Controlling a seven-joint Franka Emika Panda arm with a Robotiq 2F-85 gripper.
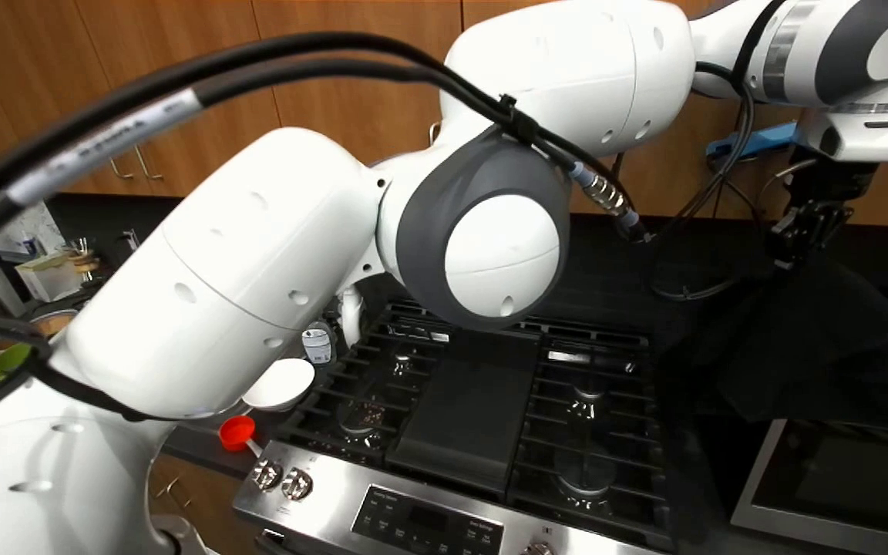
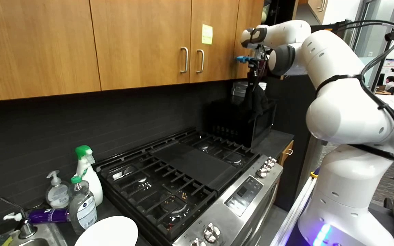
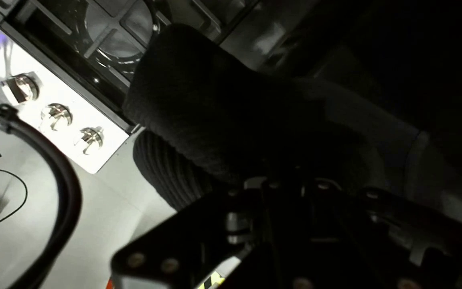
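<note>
My gripper (image 1: 787,253) points down at the right, high above the counter beyond the stove, in front of the wooden cabinets. It is shut on a black cloth (image 1: 829,339), which hangs in loose folds below the fingers. In another exterior view the same cloth (image 2: 254,99) droops in front of the black microwave (image 2: 264,118). From the wrist, the ribbed dark cloth (image 3: 191,92) spreads out past the fingertips and covers part of the stove's corner. Darkness hides the exact place where the fingers pinch it, and whether the cloth touches the microwave I cannot tell.
The gas stove (image 2: 190,164) with grates and knobs lies below the arm. Overhead are wooden cabinets (image 2: 142,41). A white bowl (image 2: 109,232), a green-topped spray bottle (image 2: 89,174) and soap bottles stand near the sink. A red measuring cup (image 1: 237,432) sits by the stove.
</note>
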